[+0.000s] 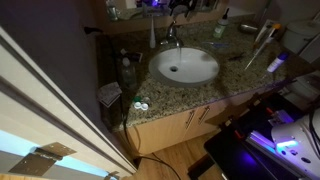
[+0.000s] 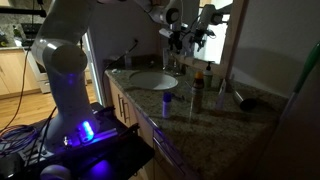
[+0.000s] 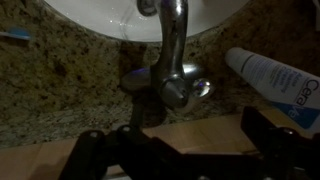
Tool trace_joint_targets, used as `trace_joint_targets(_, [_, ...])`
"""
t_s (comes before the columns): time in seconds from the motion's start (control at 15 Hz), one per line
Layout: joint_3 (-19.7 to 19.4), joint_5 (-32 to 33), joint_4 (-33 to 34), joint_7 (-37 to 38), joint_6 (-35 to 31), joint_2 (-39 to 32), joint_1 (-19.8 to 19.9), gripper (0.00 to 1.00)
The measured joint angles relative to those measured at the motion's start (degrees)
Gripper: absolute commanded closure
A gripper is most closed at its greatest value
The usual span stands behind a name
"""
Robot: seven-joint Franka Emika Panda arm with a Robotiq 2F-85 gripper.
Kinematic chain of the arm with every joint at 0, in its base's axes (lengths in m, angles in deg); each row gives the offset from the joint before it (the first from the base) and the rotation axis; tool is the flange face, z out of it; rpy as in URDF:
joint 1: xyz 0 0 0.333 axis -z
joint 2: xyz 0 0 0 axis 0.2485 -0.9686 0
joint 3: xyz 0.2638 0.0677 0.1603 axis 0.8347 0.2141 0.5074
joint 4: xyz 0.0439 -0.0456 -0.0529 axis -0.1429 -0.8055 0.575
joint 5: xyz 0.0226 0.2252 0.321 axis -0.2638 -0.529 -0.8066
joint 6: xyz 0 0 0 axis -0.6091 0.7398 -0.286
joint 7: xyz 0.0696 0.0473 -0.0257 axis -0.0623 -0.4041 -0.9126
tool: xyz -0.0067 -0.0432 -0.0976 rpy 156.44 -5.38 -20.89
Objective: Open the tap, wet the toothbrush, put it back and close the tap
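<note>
1. Tap (image 3: 172,70) surroundings, left of the gripper (image 3: 176,150): a small blue object (image 3: 14,35) lies on the speckled counter (image 3: 70,80).
2. Centre: the chrome Tap stands directly ahead of the gripper, at the white basin's (image 3: 100,12) rim; the jaws stand wide apart, holding nothing.
3. Right: a white tube (image 3: 275,85) lies on the counter.

the white tube (image 3: 270,78) shows only partial blue letters "ce".

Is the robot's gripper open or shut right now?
Open. In the wrist view the gripper has its fingers wide apart, holding nothing; the tap stands just ahead.
</note>
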Motion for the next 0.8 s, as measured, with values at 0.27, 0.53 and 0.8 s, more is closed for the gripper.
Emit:
trace_joint_targets(0.27, [0.0,0.0,-0.26,0.04,0.44,-0.03,-0.01,0.0])
trace_joint_targets(0.53, [0.18,0.05,-0.27,-0.01,0.39,-0.36,-0.11,0.0])
trace_joint_targets(0.8, [0.59,0.05,-0.28,0.07,0.32,-1.16,-0.48,0.0])
